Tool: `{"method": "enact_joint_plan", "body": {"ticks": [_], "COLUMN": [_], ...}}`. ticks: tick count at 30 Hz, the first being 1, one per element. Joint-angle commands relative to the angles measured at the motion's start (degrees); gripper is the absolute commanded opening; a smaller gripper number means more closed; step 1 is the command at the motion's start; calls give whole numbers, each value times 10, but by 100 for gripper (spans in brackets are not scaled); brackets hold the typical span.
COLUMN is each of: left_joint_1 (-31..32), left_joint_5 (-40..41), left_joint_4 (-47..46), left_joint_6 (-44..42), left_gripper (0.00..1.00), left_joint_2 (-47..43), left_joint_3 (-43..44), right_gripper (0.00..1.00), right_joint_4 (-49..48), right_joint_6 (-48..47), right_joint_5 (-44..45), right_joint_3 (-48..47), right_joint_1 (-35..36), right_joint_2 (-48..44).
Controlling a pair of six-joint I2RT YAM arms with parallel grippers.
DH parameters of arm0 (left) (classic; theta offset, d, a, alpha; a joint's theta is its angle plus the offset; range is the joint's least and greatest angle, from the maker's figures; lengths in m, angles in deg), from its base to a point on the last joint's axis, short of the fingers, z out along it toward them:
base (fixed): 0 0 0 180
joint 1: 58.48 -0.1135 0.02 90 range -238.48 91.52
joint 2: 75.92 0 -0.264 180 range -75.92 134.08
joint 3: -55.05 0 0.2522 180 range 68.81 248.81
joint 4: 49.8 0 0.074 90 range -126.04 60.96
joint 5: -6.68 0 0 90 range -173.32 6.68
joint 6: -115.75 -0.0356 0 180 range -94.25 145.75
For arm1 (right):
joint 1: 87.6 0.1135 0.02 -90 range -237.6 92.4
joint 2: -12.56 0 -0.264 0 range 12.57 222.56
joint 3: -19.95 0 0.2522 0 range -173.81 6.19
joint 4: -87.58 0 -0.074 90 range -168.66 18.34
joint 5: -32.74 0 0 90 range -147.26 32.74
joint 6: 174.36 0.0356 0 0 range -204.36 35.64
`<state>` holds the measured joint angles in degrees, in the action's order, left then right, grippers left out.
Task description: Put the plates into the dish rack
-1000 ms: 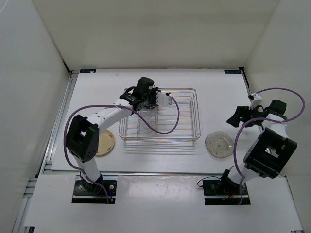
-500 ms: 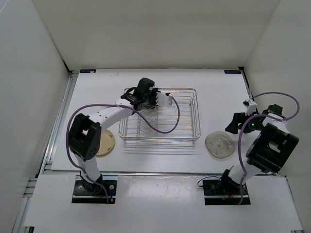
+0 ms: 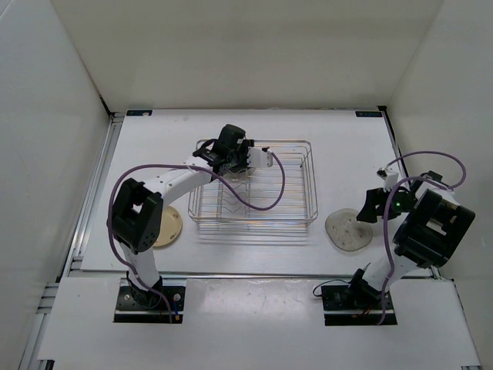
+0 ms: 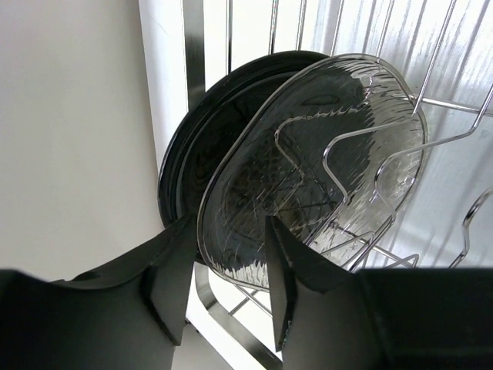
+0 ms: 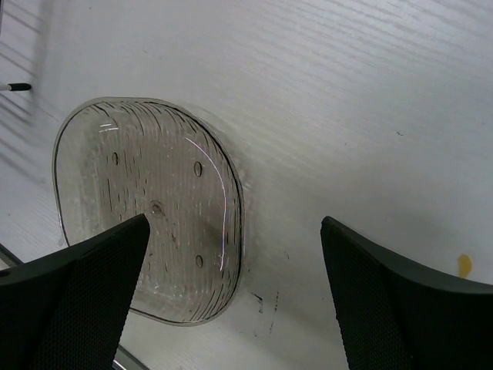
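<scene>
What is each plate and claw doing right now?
black plate, upright in the dish rack.
racked clear plate, upright beside it.
left gripper, open around that plate's rim.
second clear plate, flat on table.
right gripper, open above it.
cream plate, flat on table.

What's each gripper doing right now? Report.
Left gripper: open, astride the rim of the racked clear plate.
Right gripper: open, above the flat clear plate.
</scene>
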<state>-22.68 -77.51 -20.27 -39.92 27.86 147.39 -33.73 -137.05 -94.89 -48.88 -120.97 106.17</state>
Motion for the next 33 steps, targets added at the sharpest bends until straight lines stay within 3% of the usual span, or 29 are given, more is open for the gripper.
{"method": "enact_joint_plan", "body": {"ticks": [1,17,33], "left_joint_1": [-3,-13,-24], "left_joint_5": [3,33,50], "left_joint_4": [-5,-5,-5], "left_joint_6": [12,17,22], "left_gripper": [53,79,87], "left_joint_2": [-6,-37,-91], "left_joint_3": [12,42,36], "right_gripper": [93,86,85], "right_joint_4": [24,46,144], "right_joint_6": [-43,-109,-182], "right_joint_5": [7,24,19], "right_joint_3": [-21,-10,-28], "right_joint_1": [-2,-2,15], "right_joint_2": [12,42,58]}}
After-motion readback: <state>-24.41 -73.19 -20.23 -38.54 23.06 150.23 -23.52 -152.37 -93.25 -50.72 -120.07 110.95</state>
